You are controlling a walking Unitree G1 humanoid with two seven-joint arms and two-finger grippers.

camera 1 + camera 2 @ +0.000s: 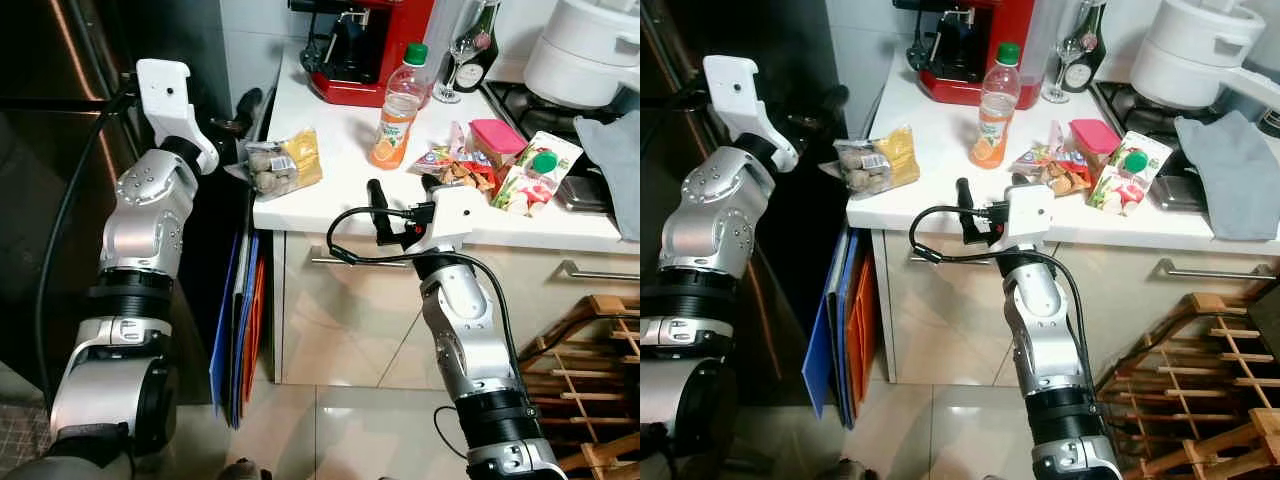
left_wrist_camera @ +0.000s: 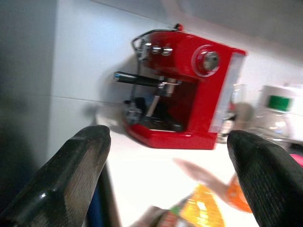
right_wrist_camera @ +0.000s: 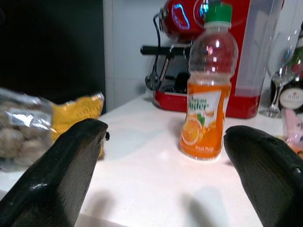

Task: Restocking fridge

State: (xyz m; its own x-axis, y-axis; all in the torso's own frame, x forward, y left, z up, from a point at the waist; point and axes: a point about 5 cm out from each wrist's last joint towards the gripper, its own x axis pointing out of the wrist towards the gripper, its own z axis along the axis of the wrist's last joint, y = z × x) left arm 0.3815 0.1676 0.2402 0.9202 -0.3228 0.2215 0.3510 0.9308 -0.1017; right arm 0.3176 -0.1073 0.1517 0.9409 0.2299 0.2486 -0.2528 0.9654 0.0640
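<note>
A clear bag of brown lumps with a yellow end (image 1: 285, 165) lies at the left corner of the white counter (image 1: 330, 190). My left gripper (image 1: 243, 125) is open just left of the bag, at the counter's edge; in the left wrist view its fingers (image 2: 71, 179) stand wide apart over the blurred bag (image 2: 189, 213). An orange juice bottle (image 1: 398, 110) with a green cap stands upright mid-counter. My right gripper (image 1: 402, 190) is open at the front edge, and in the right wrist view the bottle (image 3: 206, 109) stands ahead of it. The dark fridge (image 1: 60, 100) is on the left.
A red coffee machine (image 1: 360, 50), a wine glass (image 1: 465, 50) and a dark bottle stand at the back. Snack packets (image 1: 450, 165), a pink-lidded box (image 1: 497, 140) and a green-capped carton (image 1: 535, 170) lie right. Blue and orange boards (image 1: 240, 320) lean beside the cabinet. A wooden rack (image 1: 590, 360) stands right.
</note>
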